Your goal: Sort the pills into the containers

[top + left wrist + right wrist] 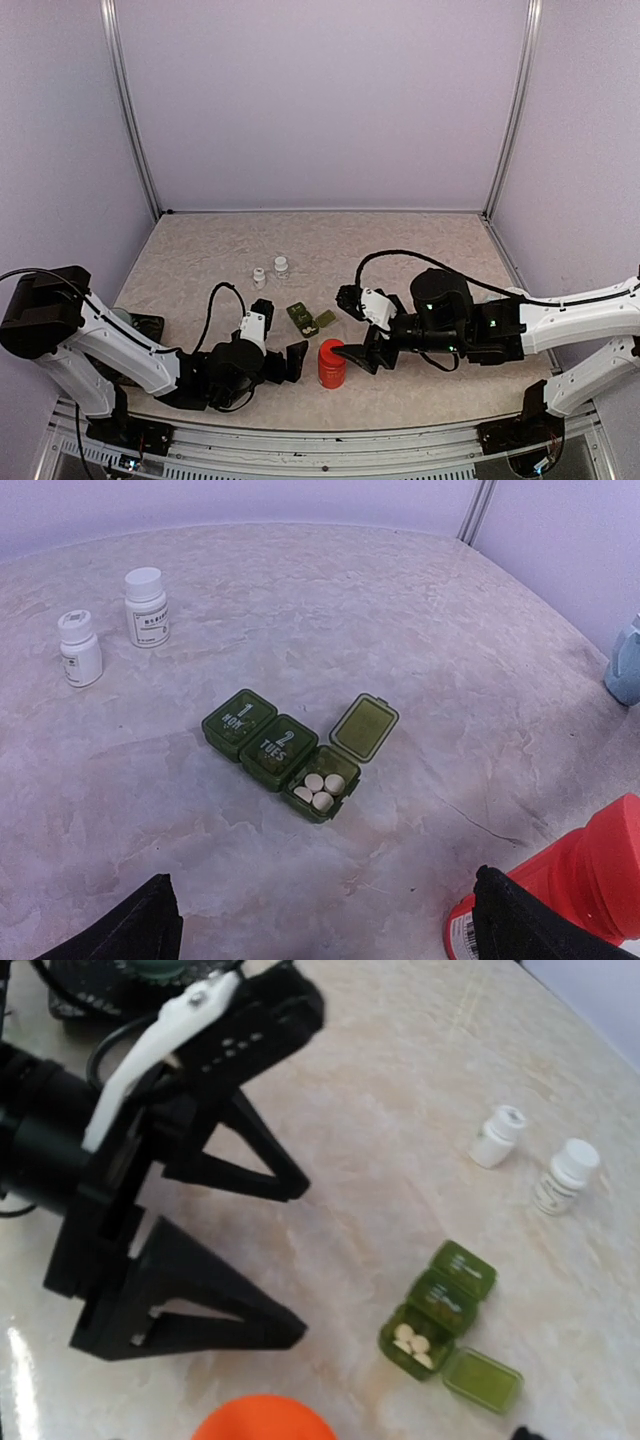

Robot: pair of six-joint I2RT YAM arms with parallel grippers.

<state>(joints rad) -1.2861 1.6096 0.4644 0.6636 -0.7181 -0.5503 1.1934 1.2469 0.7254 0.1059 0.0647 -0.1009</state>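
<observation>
The table (420,250) is carrying everything. Near its front edge, the left gripper (303,1260) is lying low, its jaws standing wide apart around nothing. The right gripper (352,356) is reaching up against the red bottle (331,364); it is not gripping. The containers (285,752) are sitting around the middle of the surface, one end lid hanging open. Two white bottles (146,606) are standing nearer the far edge. Four white pills (320,788) are lying in the open compartment.

Soft even light, rt-wrist view blurry
</observation>
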